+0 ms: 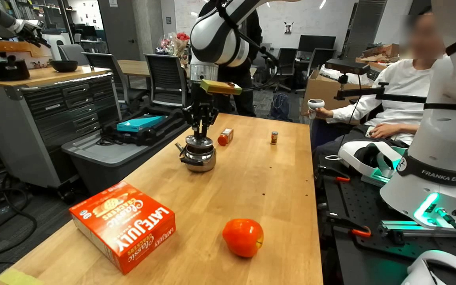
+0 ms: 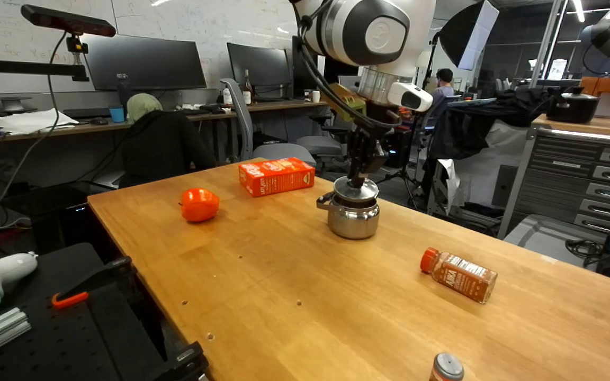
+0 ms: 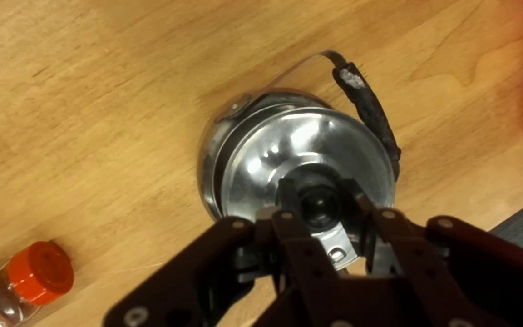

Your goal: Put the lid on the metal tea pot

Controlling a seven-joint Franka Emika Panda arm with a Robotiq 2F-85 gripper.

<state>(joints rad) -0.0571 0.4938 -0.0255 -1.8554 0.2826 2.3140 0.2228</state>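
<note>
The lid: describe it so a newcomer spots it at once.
On the wooden table stands the metal tea pot, squat and shiny. Over its mouth, the black end effector grips the lid by a dark centre knob. Unlike the round-bellied pot with its looping handle, the lid is a shallow silvery disc, held clear of the table.

The round silver metal lid (image 3: 304,136) carries white highlights; the squat silver steel tea pot (image 2: 354,222) has a black handle grip (image 3: 371,109) with a whitish patch. The two-fingered gripper (image 3: 320,195) is black. White and golden lettering marks the rectangular orange-red cardboard cracker box (image 1: 123,221). The rounded, glossy orange-red object (image 1: 242,237) has a yellowish patch. The clear, brown-filled spice bottle (image 2: 464,278) has an orange-red cap (image 3: 41,272). Darker grain streaks the honey-coloured wooden tabletop (image 1: 283,206).
</note>
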